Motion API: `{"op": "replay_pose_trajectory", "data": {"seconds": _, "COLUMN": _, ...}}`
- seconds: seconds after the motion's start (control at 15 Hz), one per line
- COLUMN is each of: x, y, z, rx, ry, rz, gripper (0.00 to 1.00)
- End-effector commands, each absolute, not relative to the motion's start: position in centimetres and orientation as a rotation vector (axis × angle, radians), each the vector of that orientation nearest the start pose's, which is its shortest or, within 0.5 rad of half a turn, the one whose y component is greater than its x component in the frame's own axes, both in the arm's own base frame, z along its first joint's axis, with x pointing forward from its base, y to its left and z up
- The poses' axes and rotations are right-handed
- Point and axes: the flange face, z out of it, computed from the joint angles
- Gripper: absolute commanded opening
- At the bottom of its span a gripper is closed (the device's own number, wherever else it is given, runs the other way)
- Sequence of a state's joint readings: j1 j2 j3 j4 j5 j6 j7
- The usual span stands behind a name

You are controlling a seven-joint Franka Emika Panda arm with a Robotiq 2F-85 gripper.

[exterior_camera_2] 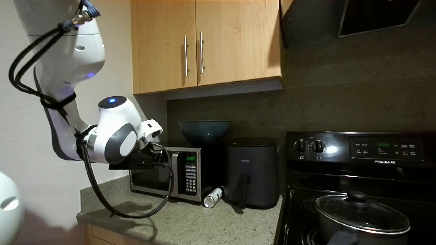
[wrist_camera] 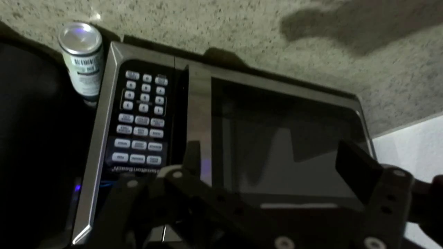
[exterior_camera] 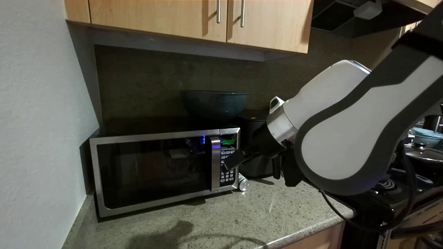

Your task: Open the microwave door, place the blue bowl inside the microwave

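The microwave (exterior_camera: 164,167) stands on the surface (exterior_camera: 297,214) with its door (exterior_camera: 152,176) closed. The bowl (exterior_camera: 216,105) appears to rest on top of it, toward the rear, though its base is lost in the dark. The tool (wrist_camera: 268,152) holds nothing: its fingers (wrist_camera: 360,173) are spread wide, one lined up over the handle (wrist_camera: 200,114); whether they touch cannot be told.

From this pose, a straight advance would probably ram that finger into the handle instead of passing beside it. If the door sticks, a hard pull could drag the microwave, shaking the bowl loose and rolling the can (exterior_camera_2: 213,197) lying beside it. The handle's place suggests the door swings toward the wall (exterior_camera: 38,121), which may stop it too soon for so wide a bowl. The cable (exterior_camera_2: 136,216), looping low before the microwave in an exterior view, could snag the door.
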State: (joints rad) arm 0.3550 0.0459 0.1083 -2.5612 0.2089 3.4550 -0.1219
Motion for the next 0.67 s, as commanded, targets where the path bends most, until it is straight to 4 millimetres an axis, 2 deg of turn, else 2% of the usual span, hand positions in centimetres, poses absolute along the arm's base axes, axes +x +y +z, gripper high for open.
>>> {"op": "replay_pose_trajectory", "data": {"seconds": 0.0, "x": 49.3, "y": 19.3, "z": 39.0, "rx": -2.621, "ry": -0.347, "rz": -1.351, "gripper": 1.00}}
{"op": "replay_pose_trajectory", "data": {"seconds": 0.07, "x": 50.1, "y": 18.7, "z": 38.9, "rx": -2.636, "ry": -0.327, "rz": -1.356, "gripper": 1.00}}
{"op": "replay_pose_trajectory", "data": {"seconds": 0.13, "x": 48.7, "y": 19.3, "z": 38.0, "rx": -2.641, "ry": -0.354, "rz": -1.300, "gripper": 1.00}}
{"op": "replay_pose_trajectory", "data": {"seconds": 0.27, "x": 50.1, "y": 18.6, "z": 39.5, "rx": -2.630, "ry": -0.317, "rz": -1.343, "gripper": 1.00}}
{"op": "replay_pose_trajectory", "data": {"seconds": 0.47, "x": 50.2, "y": 18.7, "z": 39.1, "rx": -2.634, "ry": -0.318, "rz": -1.336, "gripper": 1.00}}
{"op": "replay_pose_trajectory", "data": {"seconds": 0.6, "x": 51.2, "y": 19.6, "z": 38.4, "rx": -2.640, "ry": -0.329, "rz": -1.297, "gripper": 1.00}}
